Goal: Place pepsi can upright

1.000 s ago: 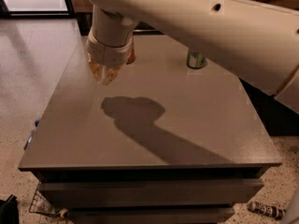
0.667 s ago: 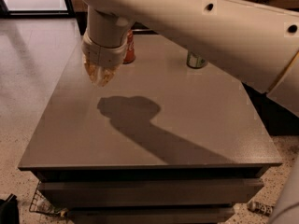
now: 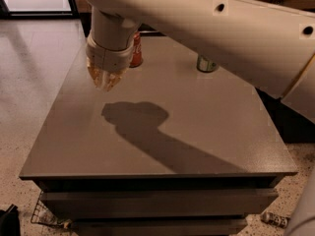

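The pepsi can does not show anywhere; it is either hidden behind my arm or out of view. My gripper (image 3: 106, 81) hangs pointing down over the far left part of the grey table (image 3: 162, 141), a little above its surface, with amber fingertips under a white wrist. Its shadow falls on the tabletop just right of and below it. The big white arm crosses the top of the view from the right.
A red can (image 3: 136, 50) stands upright at the table's far edge, partly behind my wrist. A green can (image 3: 206, 64) stands further right at the far edge, under my arm. A wire basket (image 3: 42, 215) sits on the floor at the lower left.
My gripper has barely moved over the table. The red and green cans have not moved.
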Robot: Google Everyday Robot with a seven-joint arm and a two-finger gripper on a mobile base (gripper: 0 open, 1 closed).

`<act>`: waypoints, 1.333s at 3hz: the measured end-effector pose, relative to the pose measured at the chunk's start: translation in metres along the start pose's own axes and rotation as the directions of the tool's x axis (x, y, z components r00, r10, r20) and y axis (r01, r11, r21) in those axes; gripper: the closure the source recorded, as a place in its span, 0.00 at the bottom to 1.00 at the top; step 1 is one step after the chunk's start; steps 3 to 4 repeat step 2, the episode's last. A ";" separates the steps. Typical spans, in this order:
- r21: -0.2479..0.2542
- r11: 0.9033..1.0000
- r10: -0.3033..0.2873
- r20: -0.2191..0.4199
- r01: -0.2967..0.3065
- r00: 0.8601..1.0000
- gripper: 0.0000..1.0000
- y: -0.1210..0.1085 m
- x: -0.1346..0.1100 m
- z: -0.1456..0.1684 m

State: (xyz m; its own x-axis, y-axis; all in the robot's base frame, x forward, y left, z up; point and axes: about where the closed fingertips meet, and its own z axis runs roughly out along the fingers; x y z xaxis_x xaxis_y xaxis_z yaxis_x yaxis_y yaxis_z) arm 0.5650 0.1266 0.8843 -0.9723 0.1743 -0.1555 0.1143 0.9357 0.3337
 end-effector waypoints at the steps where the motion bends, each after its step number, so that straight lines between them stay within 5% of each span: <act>1: 0.000 1.000 -0.007 0.000 0.007 1.000 0.04 0.000 0.001 0.000; 4: 0.000 1.000 -0.010 0.001 0.010 1.000 0.00 0.000 0.001 0.000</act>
